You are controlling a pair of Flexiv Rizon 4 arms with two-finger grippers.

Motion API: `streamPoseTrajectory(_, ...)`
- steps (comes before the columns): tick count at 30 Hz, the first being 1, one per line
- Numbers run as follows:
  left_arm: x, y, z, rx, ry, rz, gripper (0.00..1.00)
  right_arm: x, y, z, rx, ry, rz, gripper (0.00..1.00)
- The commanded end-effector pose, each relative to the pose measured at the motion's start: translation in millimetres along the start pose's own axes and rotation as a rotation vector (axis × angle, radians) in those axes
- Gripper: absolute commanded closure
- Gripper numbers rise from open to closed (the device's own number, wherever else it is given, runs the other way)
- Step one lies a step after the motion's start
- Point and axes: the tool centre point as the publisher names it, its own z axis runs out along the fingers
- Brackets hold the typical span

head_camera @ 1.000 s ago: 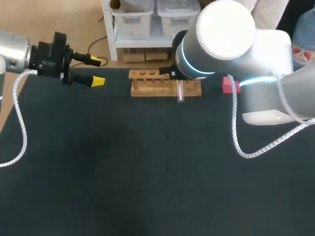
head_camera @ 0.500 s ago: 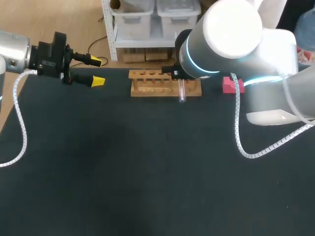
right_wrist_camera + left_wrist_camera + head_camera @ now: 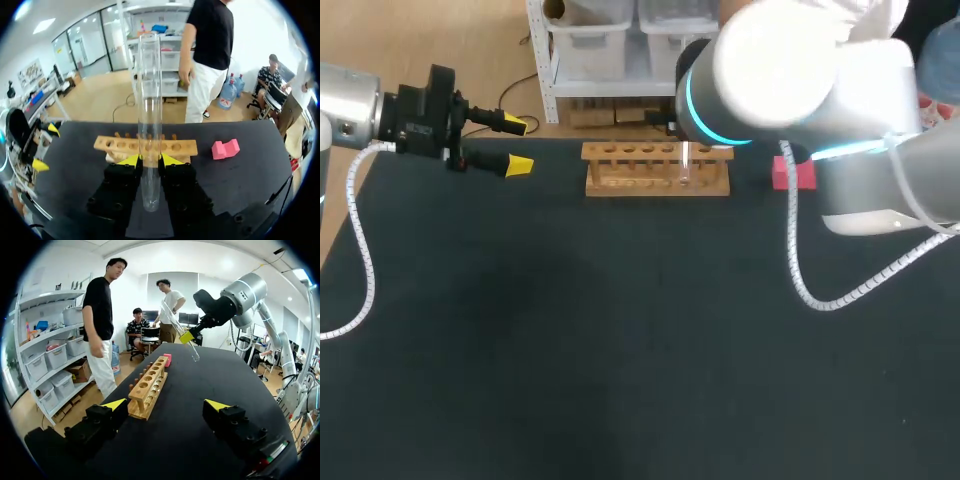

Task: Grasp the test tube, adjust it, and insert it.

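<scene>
A clear glass test tube stands between the yellow-tipped fingers of my right gripper, which is shut on its lower half. In the head view the test tube shows over the right part of the wooden rack, under my right arm's wrist. From the left wrist the test tube hangs tilted in the air above the table, past the rack. The rack has a row of empty holes. My left gripper is open at the table's far left, with nothing between its fingers.
A pink block lies just right of the rack, near the table's far edge. The dark table stretches bare in front of the rack. White cables hang from both arms over the table's sides.
My right arm has lifted the test tube a little, near the right part of the rack. The left arm has stayed still.
</scene>
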Motion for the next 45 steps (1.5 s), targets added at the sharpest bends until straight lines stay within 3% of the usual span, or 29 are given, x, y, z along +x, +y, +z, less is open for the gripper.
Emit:
streamPoseTrajectory(1,1.2,-1.3,0,-0.003,-0.003,0.003,0.0,7,8,7,0.012,-0.215,0.047,1.0)
streamPoseTrajectory(12,1.2,-1.3,0,-0.003,-0.003,0.003,0.0,-7,13,7,0.02,-0.312,0.08,1.0)
streamPoseTrajectory(30,1.2,-1.3,0,-0.003,-0.003,0.003,0.0,-39,-6,27,0.094,-0.493,0.073,1.0)
streamPoseTrajectory(45,1.2,-1.3,0,-0.003,-0.003,0.003,0.0,-53,-20,47,0.096,-0.528,0.028,1.0)
